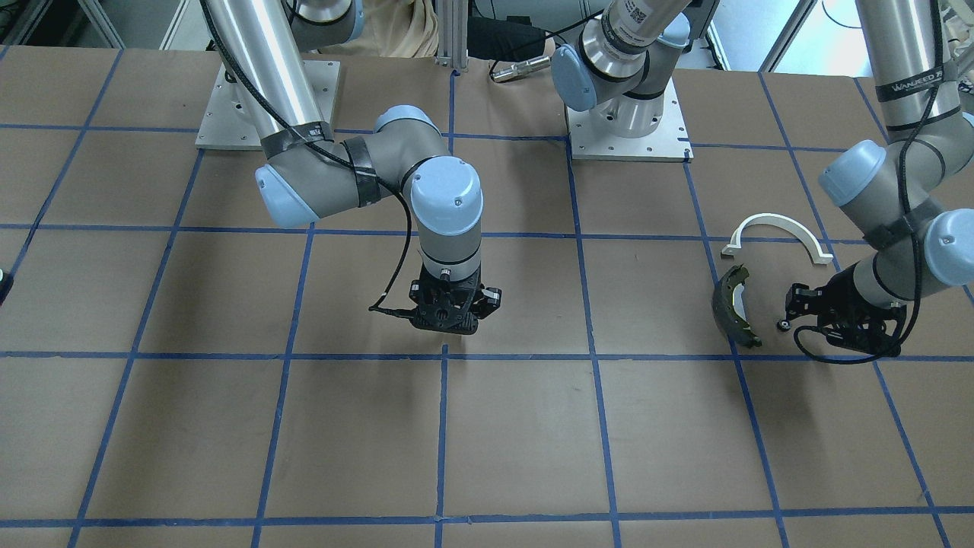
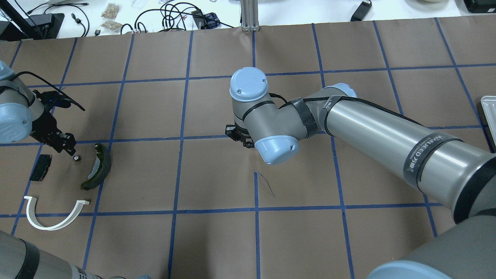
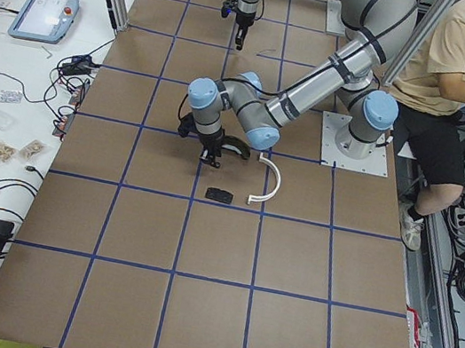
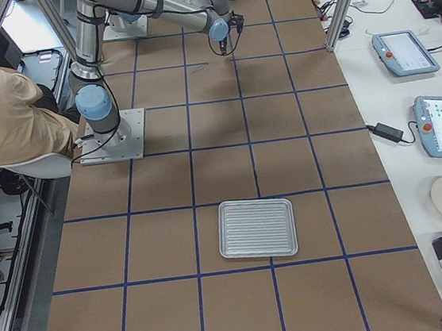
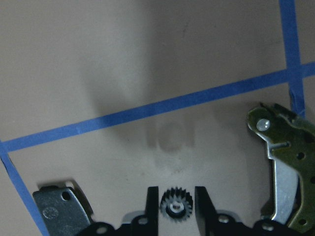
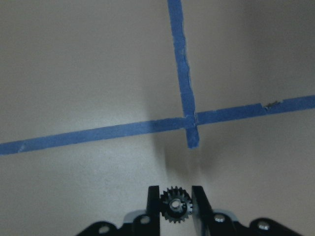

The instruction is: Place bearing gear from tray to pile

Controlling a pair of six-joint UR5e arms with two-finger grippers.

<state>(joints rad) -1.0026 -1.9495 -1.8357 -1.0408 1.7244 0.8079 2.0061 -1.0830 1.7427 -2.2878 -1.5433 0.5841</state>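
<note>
My left gripper (image 2: 71,148) is low at the pile on the table's left. Its fingers stand either side of a small black bearing gear (image 5: 173,206) with narrow gaps. That gear (image 2: 77,157) lies on the paper beside the dark brake shoe (image 2: 99,170). The black pad (image 2: 40,167) and the white arch (image 2: 52,213) lie nearby. My right gripper (image 6: 175,204) hangs over the table's middle, shut on a second bearing gear (image 6: 175,200). The tray (image 4: 257,228) looks empty.
The table is brown paper with a blue tape grid (image 1: 441,426). The tray's edge (image 2: 489,116) shows at the far right of the overhead view. An operator (image 3: 455,60) sits behind the robot bases. Tablets and cables lie along the table's far side.
</note>
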